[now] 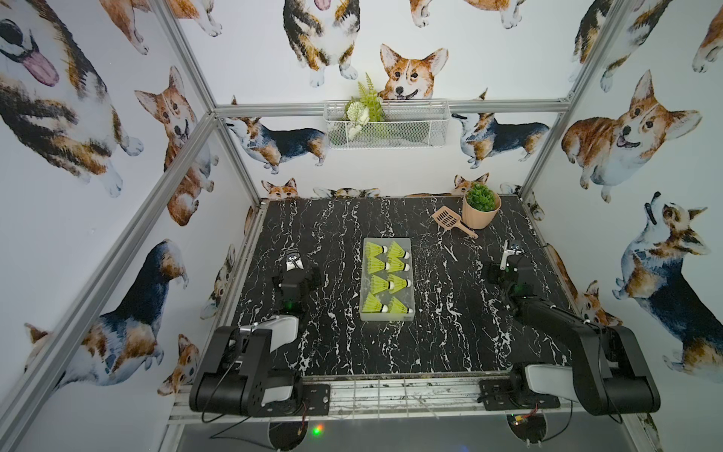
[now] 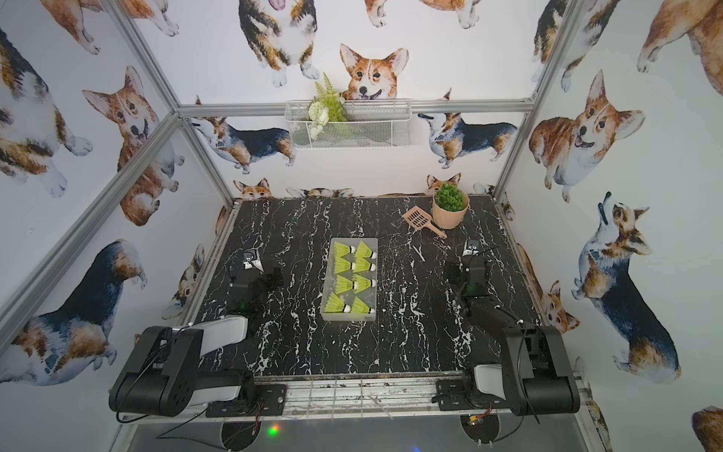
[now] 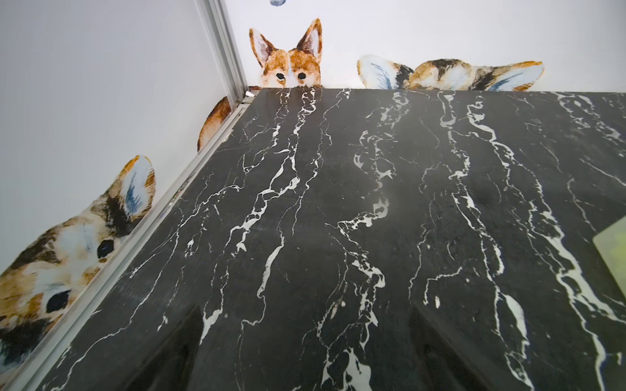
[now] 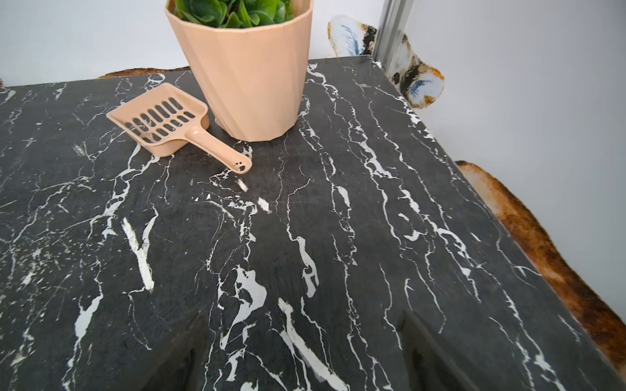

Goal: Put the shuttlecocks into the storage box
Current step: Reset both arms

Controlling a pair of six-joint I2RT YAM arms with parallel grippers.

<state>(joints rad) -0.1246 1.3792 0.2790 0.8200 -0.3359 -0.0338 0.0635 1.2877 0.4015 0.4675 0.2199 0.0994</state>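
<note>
All eight shuttlecocks (image 1: 378, 288) lie inside the storage box (image 1: 387, 317), so I judge the task complete, with none left outside. The box stands between the two grippers, well apart from each. The left gripper (image 3: 305, 355) and right gripper (image 4: 298, 355) have wide jaws, with only bare table (image 1: 313, 352) between them.

No readable text, labels, numbers anywhere (dark speck on storage box (image 1: 385, 317) corner too small)
</note>
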